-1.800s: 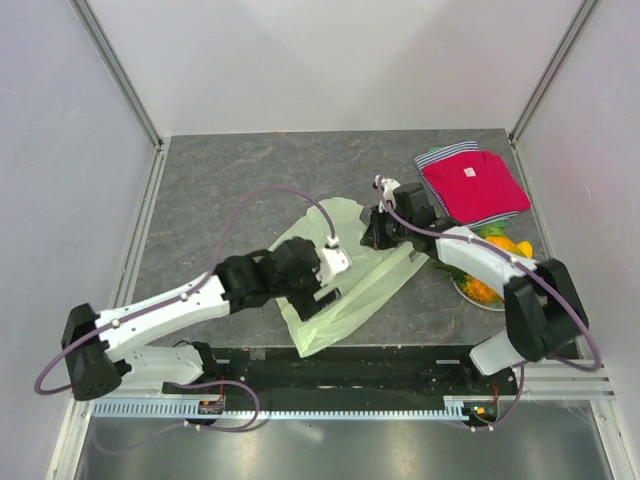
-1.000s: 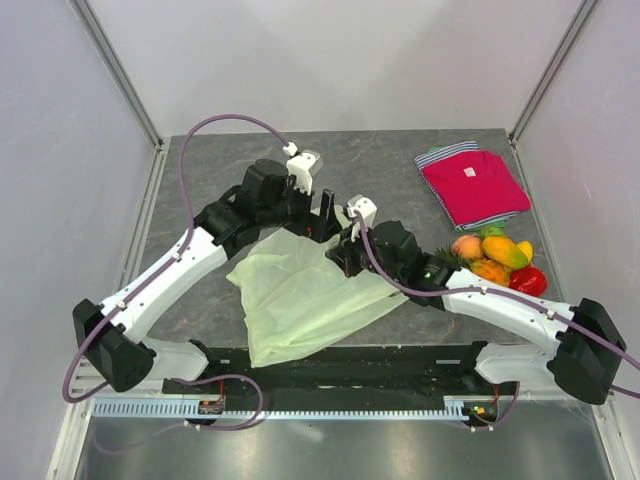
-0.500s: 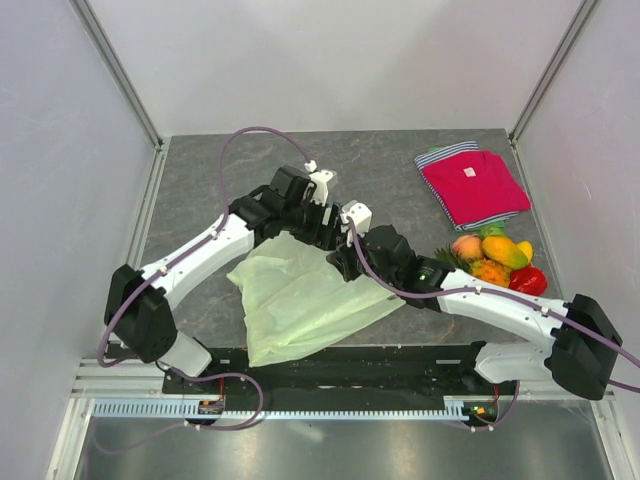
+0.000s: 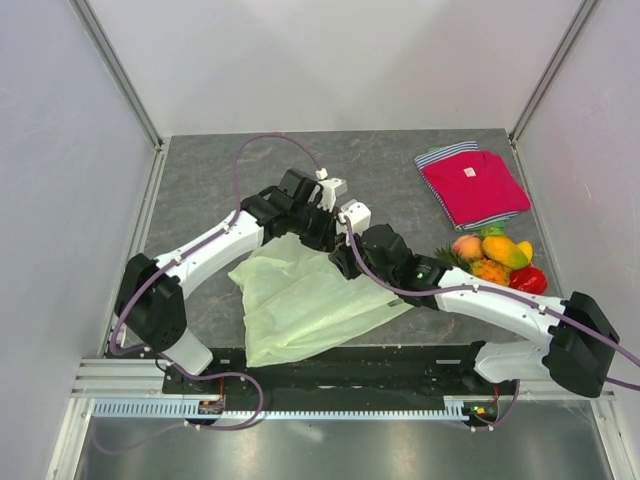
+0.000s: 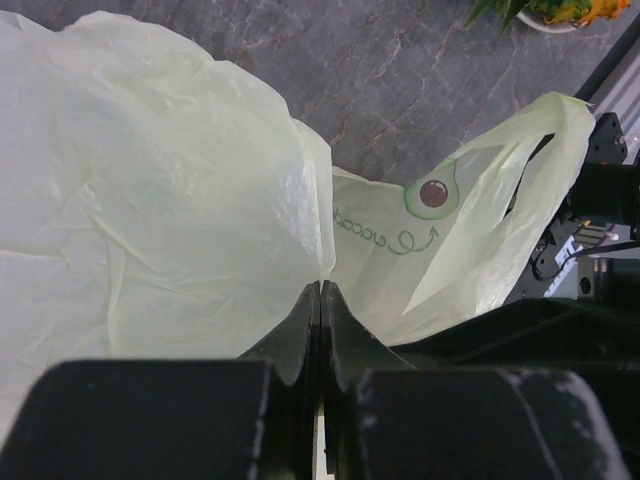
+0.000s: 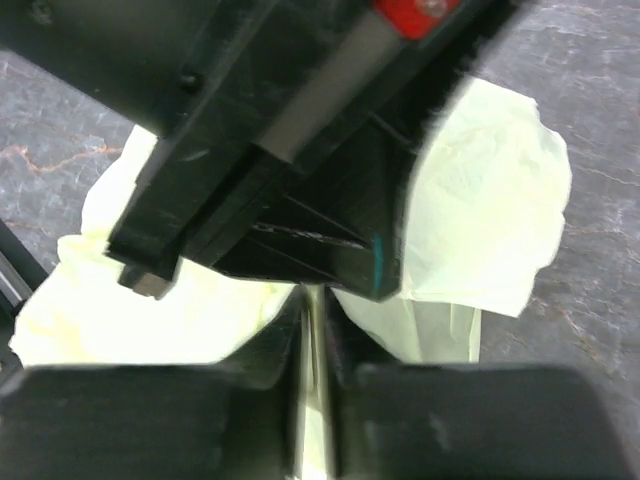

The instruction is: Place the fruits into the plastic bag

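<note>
Your left gripper (image 5: 320,300) has just clenched on the edge of the bag (image 5: 150,200) beside the right gripper (image 6: 312,310), which pinches it too, so you can open it.

bag (image 4: 300,300) 1 | shirt (image 4: 475,185) 1 | fruits (image 4: 495,260) 4+ | arms (image 4: 215,245) 2

The right gripper (image 6: 312,300) fills the bottom of the view, its two dark fingers (image 6: 262,360) almost together, with a thin pale-green strip showing in the slit between them. Just beyond the fingertips a large black housing (image 6: 300,150) crosses the view on a slant, from far right down to near left, blurred and very close. It carries a red patch (image 6: 415,8) at the top edge and a small teal mark (image 6: 377,265) near its lower corner. The crinkled plastic bag (image 6: 490,220) spreads to both sides of the gripper, beneath the housing. Dark marbled worktop (image 6: 600,90) shows at the far left and right.
</note>
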Controlling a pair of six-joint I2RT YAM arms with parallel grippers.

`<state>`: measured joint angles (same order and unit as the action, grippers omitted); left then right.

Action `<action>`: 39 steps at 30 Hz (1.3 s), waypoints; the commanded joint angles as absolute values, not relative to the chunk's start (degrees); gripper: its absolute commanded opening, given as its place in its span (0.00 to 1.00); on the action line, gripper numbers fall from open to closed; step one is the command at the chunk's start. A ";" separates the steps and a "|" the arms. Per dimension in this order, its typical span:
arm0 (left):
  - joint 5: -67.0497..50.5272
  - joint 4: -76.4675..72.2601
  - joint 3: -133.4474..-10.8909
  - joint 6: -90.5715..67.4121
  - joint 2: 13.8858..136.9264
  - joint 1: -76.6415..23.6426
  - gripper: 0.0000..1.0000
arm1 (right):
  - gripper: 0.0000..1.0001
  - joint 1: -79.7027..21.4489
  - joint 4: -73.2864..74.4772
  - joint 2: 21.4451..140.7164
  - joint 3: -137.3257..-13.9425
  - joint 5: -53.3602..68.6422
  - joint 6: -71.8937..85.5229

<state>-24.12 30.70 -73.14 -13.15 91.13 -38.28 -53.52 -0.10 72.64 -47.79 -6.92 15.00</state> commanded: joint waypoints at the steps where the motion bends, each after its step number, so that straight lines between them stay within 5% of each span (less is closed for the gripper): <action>1: -20.93 28.84 -76.29 -7.67 83.51 -37.71 0.01 | 0.37 -53.44 4.02 66.82 -54.13 -11.60 13.80; 3: -20.13 26.55 -76.12 -5.37 79.74 -37.71 0.02 | 0.59 -53.44 5.97 64.26 -55.45 -12.39 13.45; 8: -25.04 23.65 -75.50 5.44 74.10 -37.62 0.01 | 0.82 -51.34 11.33 57.22 -61.78 -12.75 13.09; 18: -31.46 18.02 -70.32 10.72 63.55 -35.25 0.01 | 0.92 -39.73 20.39 57.66 -66.45 -1.76 14.68; 29: -36.29 11.78 -65.04 6.51 60.91 -29.18 0.01 | 0.95 -37.97 19.34 52.38 -54.68 5.18 17.93; 39: -39.99 10.28 -63.72 5.71 60.38 -28.13 0.02 | 0.96 -37.62 8.53 60.90 -45.35 3.43 19.60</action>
<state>-36.86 13.54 -63.96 6.92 61.65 -28.88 -38.02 14.74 59.13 -45.39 5.63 19.35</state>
